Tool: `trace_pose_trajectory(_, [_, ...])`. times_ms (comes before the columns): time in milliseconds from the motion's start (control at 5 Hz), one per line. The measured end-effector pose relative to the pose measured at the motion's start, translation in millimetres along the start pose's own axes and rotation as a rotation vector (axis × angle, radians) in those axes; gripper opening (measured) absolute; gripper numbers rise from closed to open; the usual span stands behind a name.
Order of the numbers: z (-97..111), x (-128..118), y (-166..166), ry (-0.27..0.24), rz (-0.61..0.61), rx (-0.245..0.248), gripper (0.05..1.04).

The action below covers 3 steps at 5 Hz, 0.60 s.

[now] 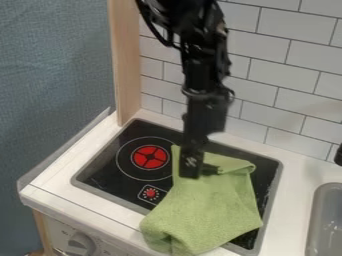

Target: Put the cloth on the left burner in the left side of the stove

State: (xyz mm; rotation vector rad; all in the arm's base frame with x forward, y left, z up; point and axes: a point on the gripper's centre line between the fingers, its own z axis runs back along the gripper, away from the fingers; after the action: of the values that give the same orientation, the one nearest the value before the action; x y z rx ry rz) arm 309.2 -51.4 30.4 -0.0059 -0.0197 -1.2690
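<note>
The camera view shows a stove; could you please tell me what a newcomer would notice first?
Probably the green cloth, draped over the right part of the black stovetop and past its front rim. Next, the black arm from the top edge, its end effector at the cloth's upper part, and the red burner left of the cloth.

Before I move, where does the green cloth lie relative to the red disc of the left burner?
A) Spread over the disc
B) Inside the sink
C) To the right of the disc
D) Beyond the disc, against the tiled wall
C: the red disc shows whole, and the green cloth lies to its right, reaching down over the stove's front edge.
</note>
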Motion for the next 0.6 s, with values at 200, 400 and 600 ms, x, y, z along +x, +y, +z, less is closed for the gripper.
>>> trace_pose_trajectory(200, [-15.1, 23.5, -5.9, -0.025, -0.026, 0.006, 0.999])
trace_pose_trajectory(400, [-34.9, 28.6, -6.9, -0.019, -0.021, -0.001, 0.999])
trace_pose_trajectory(600, [-54.3, 28.8, 0.5, 0.018, -0.007, 0.015, 0.999])
